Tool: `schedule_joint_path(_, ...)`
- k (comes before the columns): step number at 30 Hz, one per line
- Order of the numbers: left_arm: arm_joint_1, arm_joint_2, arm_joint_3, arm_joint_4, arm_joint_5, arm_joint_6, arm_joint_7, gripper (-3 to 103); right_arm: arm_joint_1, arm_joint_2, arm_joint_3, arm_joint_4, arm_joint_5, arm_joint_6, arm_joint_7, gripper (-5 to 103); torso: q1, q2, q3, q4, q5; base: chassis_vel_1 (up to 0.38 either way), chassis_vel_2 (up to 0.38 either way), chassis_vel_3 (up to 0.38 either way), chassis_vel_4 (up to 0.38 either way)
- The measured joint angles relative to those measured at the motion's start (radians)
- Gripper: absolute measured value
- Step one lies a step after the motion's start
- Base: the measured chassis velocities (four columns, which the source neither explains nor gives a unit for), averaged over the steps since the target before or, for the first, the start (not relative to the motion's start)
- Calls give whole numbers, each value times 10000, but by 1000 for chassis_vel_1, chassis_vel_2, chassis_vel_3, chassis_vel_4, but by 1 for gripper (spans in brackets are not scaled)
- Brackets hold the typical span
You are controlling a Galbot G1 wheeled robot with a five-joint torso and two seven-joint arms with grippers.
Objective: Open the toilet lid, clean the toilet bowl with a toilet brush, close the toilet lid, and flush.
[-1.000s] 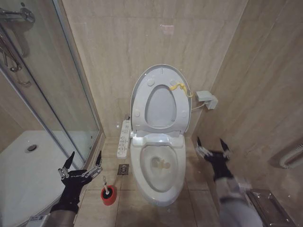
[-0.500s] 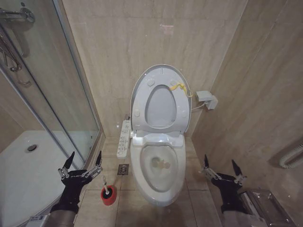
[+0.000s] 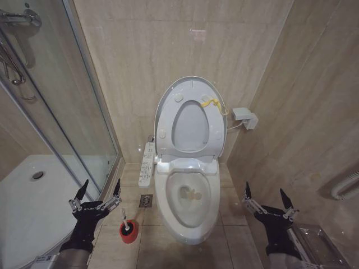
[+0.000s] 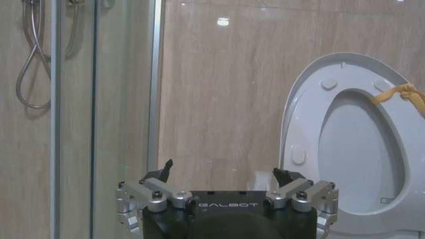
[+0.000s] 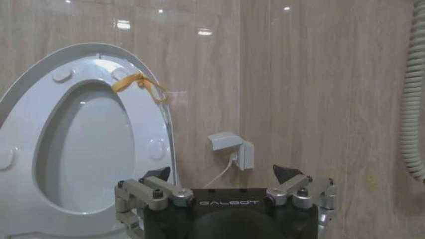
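Left pincer (image 3: pixel 99 190) wide open, empty, held well above toilet brush (image 3: pixel 127 222) in its red holder on the floor. Right pincer (image 3: pixel 267 197) wide open, empty, right of toilet bowl (image 3: pixel 188 216). Toilet lid (image 3: pixel 190 89) upright against the wall.

Glossy beige stone-look tiles cover the back wall (image 3: pixel 140 50) and the right-hand side wall (image 3: pixel 303 95), and small bright ceiling-light reflections (image 5: pixel 123 24) sit on the sheen. The floor (image 3: pixel 151 246) is laid with larger beige tiles with pale grout lines; a small square metal floor drain (image 3: pixel 146 200) is set into it close to the back wall. Along the left stands a clear glass shower enclosure with slim silver metal frames (image 3: pixel 84 84), with a white shower tray (image 3: pixel 28 207) and its round drain inside, and a chrome hose (image 4: pixel 30 55) looping down the shower wall. A small white plastic wall socket box (image 3: pixel 245 117) with a white cable hangs on the back wall near the right-hand corner.
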Motion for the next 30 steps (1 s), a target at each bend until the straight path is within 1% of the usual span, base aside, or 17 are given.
schedule_joint_path(30,1,0,0,0,0,0,0,100,40,-31,-15,-41,38,-26,8,100,0,0,0,0,0,0,0,0,0)
